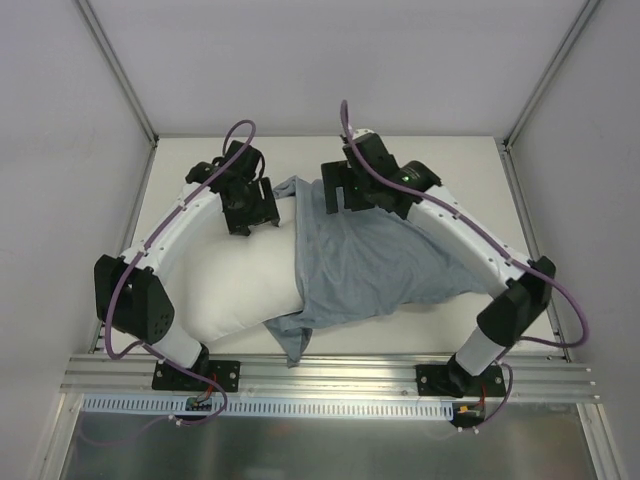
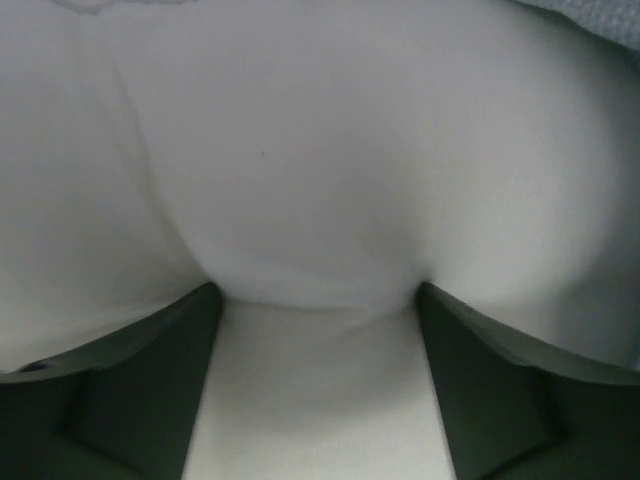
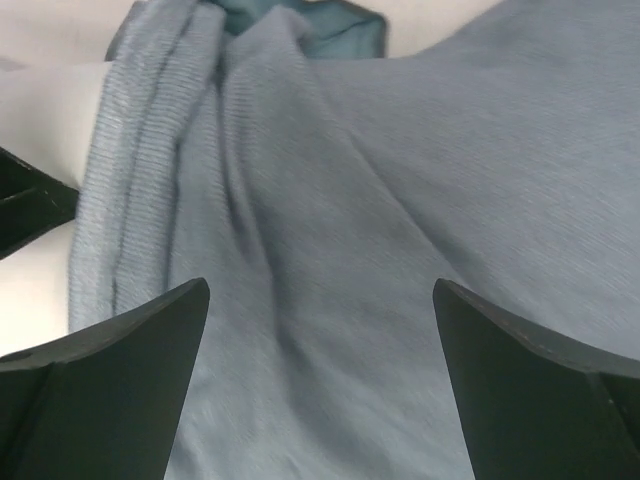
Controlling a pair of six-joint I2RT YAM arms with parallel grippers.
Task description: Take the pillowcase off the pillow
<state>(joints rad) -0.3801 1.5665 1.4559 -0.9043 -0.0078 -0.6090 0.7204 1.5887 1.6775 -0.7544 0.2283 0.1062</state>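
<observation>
Our left pincer (image 2: 318, 292), wide, presses the plump white pillow (image 2: 300, 150) between its jaws; our right pincer (image 3: 320, 288), also wide, hangs above the soft grey-blue cloth pillowcase (image 3: 400, 200). Stripping seems half done: next we must pinch a fold and pull away.

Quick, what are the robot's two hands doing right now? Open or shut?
Left gripper: open, fingers spread against the white pillow.
Right gripper: open, over the grey-blue pillowcase, holding nothing.
</observation>
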